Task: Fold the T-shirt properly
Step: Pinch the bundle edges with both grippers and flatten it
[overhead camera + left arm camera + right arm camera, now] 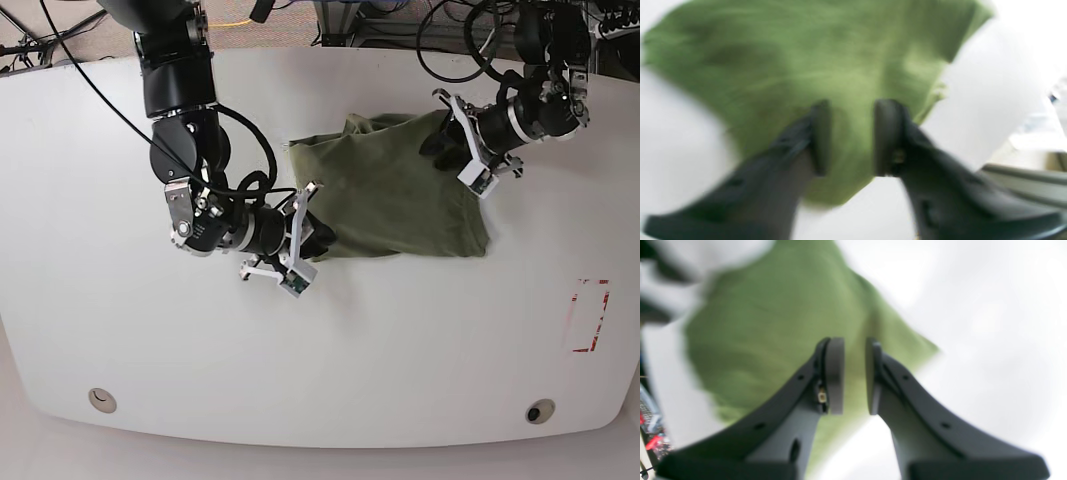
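The olive-green, short-sleeved T-shirt (400,195) of thin wrinkled cloth lies bunched into a rough rectangle on the far middle of the white worktop (420,360), its upper edge rumpled and its lower edge fairly straight.

At its lower corner on the base view's left, the right hand (318,238), black-fingered with white plastic brackets, moves in the air well above the cloth's edge. In the right wrist view its two pads stand a narrow way apart with green cloth (773,323) showing in the gap and beyond (855,375); no cloth is pinched.

At the shirt's upper corner on the base view's right, the left hand (442,142) hovers well above the cloth. The left wrist view is badly smeared: the dark fingers (820,136) stand apart with green fabric (806,56) between and past them (851,138), and they grip nothing.

A red-outlined rectangle (590,315) is marked on the worktop near its edge, well apart from the shirt. Black cables (100,90) trail over the worktop behind the right arm.
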You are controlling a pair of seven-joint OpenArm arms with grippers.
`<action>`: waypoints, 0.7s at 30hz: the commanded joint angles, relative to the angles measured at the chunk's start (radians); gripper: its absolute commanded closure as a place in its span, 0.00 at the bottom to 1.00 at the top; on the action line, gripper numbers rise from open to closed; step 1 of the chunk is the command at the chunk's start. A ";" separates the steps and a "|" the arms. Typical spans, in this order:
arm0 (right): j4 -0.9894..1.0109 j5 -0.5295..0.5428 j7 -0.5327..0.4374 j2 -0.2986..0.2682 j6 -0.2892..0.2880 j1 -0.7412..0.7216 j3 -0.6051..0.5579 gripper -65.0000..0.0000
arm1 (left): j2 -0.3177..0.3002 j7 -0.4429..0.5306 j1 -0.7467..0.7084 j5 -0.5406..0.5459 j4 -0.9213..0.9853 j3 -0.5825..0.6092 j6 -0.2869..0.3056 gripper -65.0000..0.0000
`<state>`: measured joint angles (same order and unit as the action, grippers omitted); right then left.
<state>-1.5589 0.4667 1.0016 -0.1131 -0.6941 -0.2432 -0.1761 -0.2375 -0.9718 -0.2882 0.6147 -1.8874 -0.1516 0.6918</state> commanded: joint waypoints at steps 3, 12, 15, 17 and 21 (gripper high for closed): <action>0.079 0.008 -0.114 0.002 -0.004 -0.066 -0.003 0.85 | 0.050 0.030 0.013 -0.025 0.015 0.019 -0.011 0.90; 0.277 -0.139 -0.306 0.008 -0.004 -0.117 -0.004 0.85 | 0.154 0.030 0.013 -0.229 0.038 0.047 -0.004 0.90; 0.325 -0.170 -0.347 0.002 -0.004 -0.121 -0.006 0.85 | 0.151 0.030 0.013 -0.237 0.044 0.065 -0.004 0.90; 0.351 -0.188 -0.382 -0.001 -0.004 -0.120 -0.006 0.85 | 0.143 0.030 0.014 -0.238 0.061 0.070 -0.004 0.90; 0.406 -0.228 -0.456 -0.023 -0.004 -0.098 -0.006 0.85 | 0.106 0.029 0.043 -0.237 0.098 0.088 -0.004 0.90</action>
<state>-1.1549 0.2432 0.5957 -0.1127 -0.6910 -0.3367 -0.1848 -0.1066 -0.9543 -0.2653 0.3656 -1.7817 -0.0662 0.6830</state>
